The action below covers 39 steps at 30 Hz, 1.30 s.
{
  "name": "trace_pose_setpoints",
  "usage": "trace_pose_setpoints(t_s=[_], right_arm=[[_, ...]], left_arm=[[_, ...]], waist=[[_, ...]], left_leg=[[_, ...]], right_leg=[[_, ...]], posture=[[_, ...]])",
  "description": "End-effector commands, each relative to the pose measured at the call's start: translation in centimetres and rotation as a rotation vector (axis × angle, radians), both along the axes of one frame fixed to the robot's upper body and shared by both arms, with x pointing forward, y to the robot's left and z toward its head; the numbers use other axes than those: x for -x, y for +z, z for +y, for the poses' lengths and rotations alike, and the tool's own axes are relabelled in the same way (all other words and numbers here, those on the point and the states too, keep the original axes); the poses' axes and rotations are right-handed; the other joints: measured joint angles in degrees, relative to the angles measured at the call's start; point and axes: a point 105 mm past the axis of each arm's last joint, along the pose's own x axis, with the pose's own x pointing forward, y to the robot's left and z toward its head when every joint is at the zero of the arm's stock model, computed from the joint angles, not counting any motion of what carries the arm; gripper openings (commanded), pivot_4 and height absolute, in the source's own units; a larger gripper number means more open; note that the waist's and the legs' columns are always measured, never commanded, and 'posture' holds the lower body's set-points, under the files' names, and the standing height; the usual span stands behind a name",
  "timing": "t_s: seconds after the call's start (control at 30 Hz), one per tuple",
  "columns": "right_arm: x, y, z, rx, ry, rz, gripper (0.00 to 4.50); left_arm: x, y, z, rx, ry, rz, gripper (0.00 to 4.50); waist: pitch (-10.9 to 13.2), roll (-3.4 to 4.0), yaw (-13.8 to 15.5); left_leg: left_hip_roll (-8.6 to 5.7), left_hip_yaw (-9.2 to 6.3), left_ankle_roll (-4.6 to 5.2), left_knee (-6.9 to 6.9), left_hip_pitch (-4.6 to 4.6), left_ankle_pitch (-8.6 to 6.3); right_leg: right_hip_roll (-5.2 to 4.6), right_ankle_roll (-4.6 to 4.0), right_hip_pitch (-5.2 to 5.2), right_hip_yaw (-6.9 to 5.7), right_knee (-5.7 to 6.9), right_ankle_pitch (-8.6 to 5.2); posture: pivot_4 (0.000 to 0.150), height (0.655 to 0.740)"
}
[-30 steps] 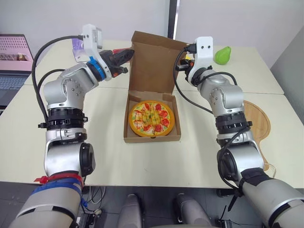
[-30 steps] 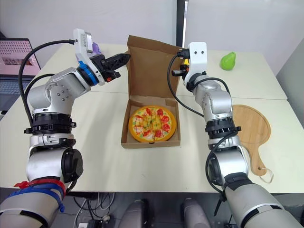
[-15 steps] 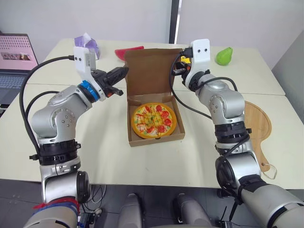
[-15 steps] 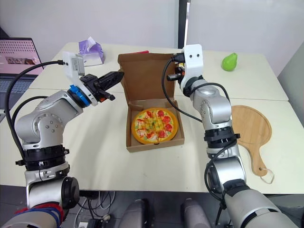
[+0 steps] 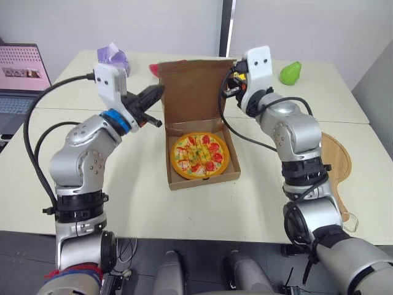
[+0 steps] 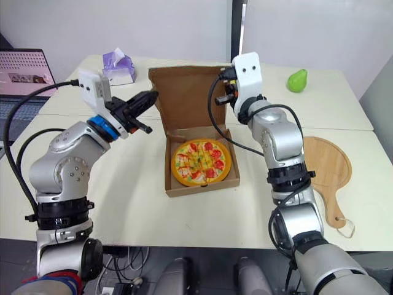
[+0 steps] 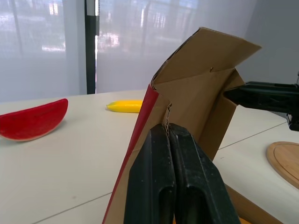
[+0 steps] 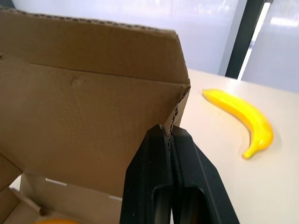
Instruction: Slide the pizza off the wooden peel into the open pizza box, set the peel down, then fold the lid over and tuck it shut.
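Cardboard pizza box lid stands between the left gripper and right gripper, each fully closed, with tips touching the lid's side edge just ahead.

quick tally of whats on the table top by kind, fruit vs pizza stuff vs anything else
fruit: 3 (pear, banana, watermelon slice)
pizza things: 3 (pizza, pizza box, wooden peel)
other: 1 (tissue box)
total: 7
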Motion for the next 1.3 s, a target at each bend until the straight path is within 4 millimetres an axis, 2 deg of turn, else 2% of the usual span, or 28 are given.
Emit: trace_pose_setpoints(t_s=[0.03, 0.3, 0.53, 0.93, 1.3], right_arm=[[0.1, 3.4, 0.0, -0.015, 0.018, -0.095, 0.05], [0.1, 4.6, -0.6, -0.01, 0.013, -0.108, 0.05], [1.6, 3.4, -1.2, -0.015, 0.008, -0.084, 0.05], [5.0, 0.1, -1.8, -0.051, -0.012, -0.015, 0.05], [6.5, -3.0, -2.1, -0.122, -0.041, 0.037, 0.05]], left_arm=[[0.0, 1.9, -0.6, -0.018, -0.043, -0.05, 0.0], [-0.6, 3.0, -1.3, 0.004, -0.046, -0.089, 0.0], [0.2, 2.7, -1.8, 0.01, -0.043, -0.103, 0.0], [3.0, -0.5, -2.8, -0.011, -0.052, -0.08, 0.0], [5.8, -3.9, -4.1, -0.122, 0.022, -0.173, 0.0]], waist=[[0.0, 0.0, 0.0], [0.0, 0.0, 0.0], [0.0, 0.0, 0.0], [0.0, 0.0, 0.0], [0.0, -0.02, 0.0]], left_leg=[[0.01, 0.0, 0.0, 0.0, 0.0, 0.0], [0.01, 0.01, 0.0, 0.0, -0.01, 0.0], [0.01, 0.02, 0.0, 0.0, -0.02, 0.0], [0.01, 0.01, 0.0, 0.02, -0.01, 0.0], [0.01, 0.0, 0.0, 0.03, 0.03, 0.0]], right_leg=[[0.0, 0.0, 0.0, 0.0, -0.02, 0.0], [-0.01, 0.0, 0.0, 0.0, -0.03, 0.0], [-0.01, 0.0, 0.0, 0.03, -0.02, 0.0], [-0.01, 0.0, 0.0, 0.03, 0.01, 0.0], [-0.02, 0.0, 0.06, 0.01, 0.03, 0.0]], posture=[[0.15, 0.74], [0.15, 0.74], [0.15, 0.74], [0.15, 0.74], [0.15, 0.74]])
